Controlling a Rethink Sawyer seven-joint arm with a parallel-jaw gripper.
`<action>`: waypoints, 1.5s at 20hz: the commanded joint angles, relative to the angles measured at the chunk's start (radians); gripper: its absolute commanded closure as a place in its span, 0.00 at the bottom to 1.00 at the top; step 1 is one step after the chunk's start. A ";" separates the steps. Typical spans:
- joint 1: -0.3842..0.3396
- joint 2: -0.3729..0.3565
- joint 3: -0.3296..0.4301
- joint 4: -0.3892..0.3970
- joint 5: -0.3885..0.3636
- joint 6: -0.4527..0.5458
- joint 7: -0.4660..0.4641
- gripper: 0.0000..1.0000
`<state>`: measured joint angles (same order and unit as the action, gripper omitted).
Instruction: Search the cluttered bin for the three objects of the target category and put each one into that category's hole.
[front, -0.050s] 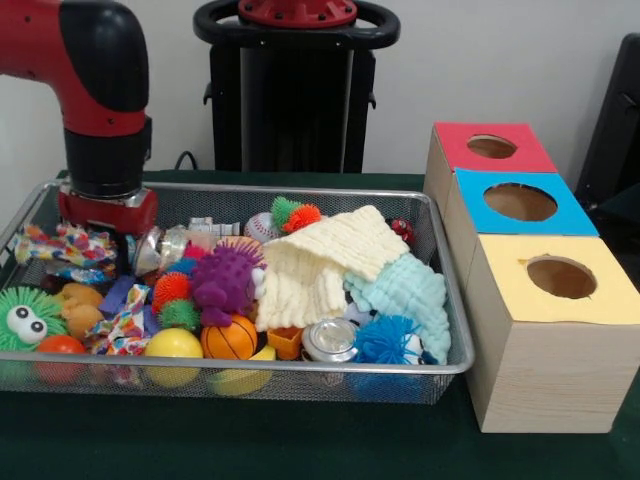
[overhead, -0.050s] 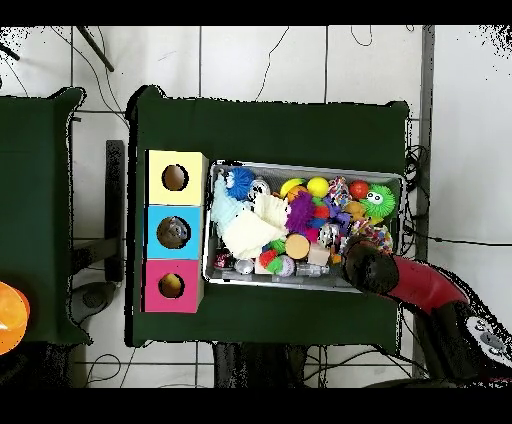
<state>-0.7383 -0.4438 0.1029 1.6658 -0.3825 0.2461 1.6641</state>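
A wire mesh bin (front, -0.050s: 440, 365) (overhead, -0.050s: 300, 165) is packed with toys and cloths. In it lie a purple spiky toy (front, -0.050s: 222, 280), an orange basketball (front, -0.050s: 230, 338), a yellow ball (front, -0.050s: 173, 345), a green spiky ball with eyes (front, -0.050s: 25, 316), a blue pom-pom ball (front, -0.050s: 385, 340), a silver tin (front, -0.050s: 329, 340), a cream cloth (front, -0.050s: 325, 262) and a pale blue cloth (front, -0.050s: 410, 292). To the right stand three boxes with holes, topped red (front, -0.050s: 490, 147), blue (front, -0.050s: 520, 202) and yellow (front, -0.050s: 560, 277). My gripper (front, -0.050s: 106, 212) (overhead, -0.050s: 362, 262) is lowered into the bin's far left corner, its tips hidden among the clutter.
Patterned confetti cloths (front, -0.050s: 65, 245) lie beside the gripper. A red ball (front, -0.050s: 60, 346) and yellow banana shape (front, -0.050s: 245, 375) rest against the bin's front wall. In the overhead view the boxes (overhead, -0.050s: 175, 232) line the bin's left side on the green table cover (overhead, -0.050s: 270, 125).
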 joint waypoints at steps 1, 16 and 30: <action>0.080 0.020 0.074 0.036 0.105 0.088 0.184 1.00; 0.140 -0.004 0.035 0.036 0.197 0.073 0.173 1.00; 0.148 -0.240 0.004 0.049 0.231 0.363 0.062 1.00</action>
<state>-0.5984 -0.6185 0.0702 1.7024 -0.1936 0.4519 1.6643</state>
